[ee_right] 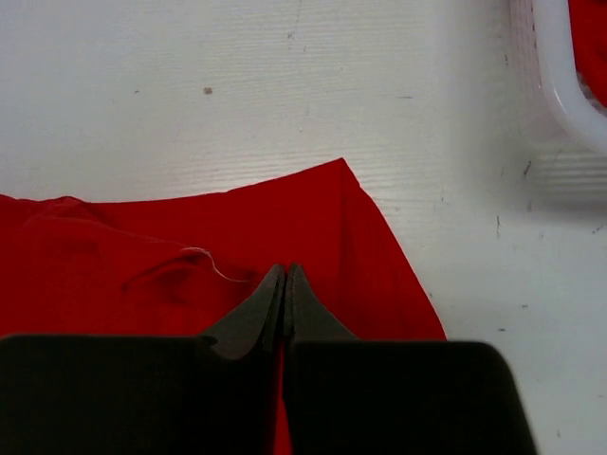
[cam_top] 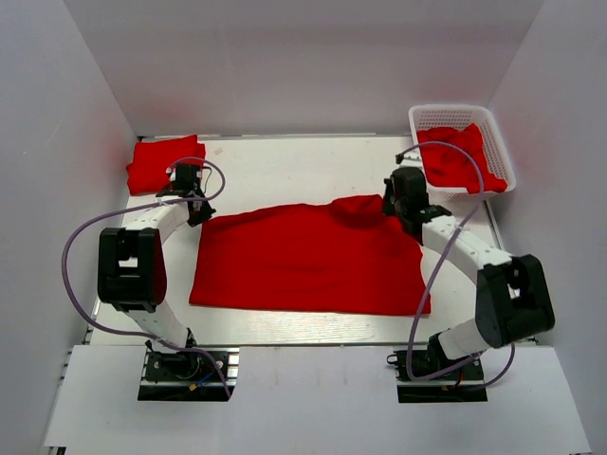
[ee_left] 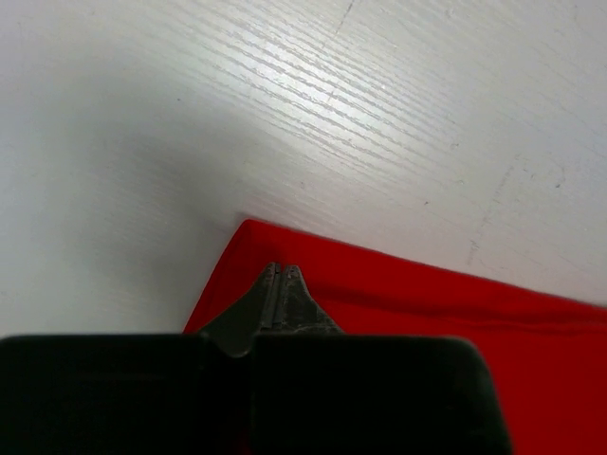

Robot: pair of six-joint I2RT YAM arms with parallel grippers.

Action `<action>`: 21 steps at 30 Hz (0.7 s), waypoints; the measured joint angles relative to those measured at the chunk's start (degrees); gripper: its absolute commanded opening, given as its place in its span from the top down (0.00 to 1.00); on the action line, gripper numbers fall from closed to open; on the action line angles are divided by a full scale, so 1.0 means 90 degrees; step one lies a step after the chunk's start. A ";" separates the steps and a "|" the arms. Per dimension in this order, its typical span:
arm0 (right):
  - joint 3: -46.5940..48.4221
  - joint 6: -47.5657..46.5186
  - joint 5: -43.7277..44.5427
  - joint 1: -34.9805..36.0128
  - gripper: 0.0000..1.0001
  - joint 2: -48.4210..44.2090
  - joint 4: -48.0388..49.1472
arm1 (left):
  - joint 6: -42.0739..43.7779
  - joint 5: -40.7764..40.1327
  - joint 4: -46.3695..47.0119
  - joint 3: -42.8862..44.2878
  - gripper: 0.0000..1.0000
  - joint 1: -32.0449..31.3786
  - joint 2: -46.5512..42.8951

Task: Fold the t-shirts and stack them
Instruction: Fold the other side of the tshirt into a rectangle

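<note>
Beneath the left gripper [ee_left: 282, 270], fingers pressed together, lies the far left corner of a spread bright red fabric t-shirt [cam_top: 303, 265], whose far right corner lies beneath the equally closed right gripper [ee_right: 285, 270]; any pinch is unclear.

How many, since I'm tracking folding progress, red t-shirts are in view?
3: a folded t-shirt at far left, a spread t-shirt in the middle, a crumpled t-shirt in the white basket. More may be hidden under that one or within the folded pile.
</note>
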 measured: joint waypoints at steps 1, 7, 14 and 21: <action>-0.0104 0.0002 0.0002 0.0007 1.00 -0.0119 -0.0005 | 0.0005 -0.0029 0.0000 -0.0007 1.00 0.0000 -0.0010; -0.0636 -0.0002 0.0075 0.0073 1.00 -0.0942 -0.0228 | 0.0080 -0.0126 0.0039 -0.0010 1.00 0.0000 -0.0010; -0.0918 -0.0002 0.0189 0.0083 1.00 -0.1729 -0.0605 | 0.0146 -0.0151 -0.0012 0.0022 1.00 0.0000 -0.0010; -0.0996 0.0061 0.0121 0.0155 1.00 -0.1921 -0.1224 | 0.0168 -0.0369 -0.0231 0.0085 1.00 0.0000 -0.0015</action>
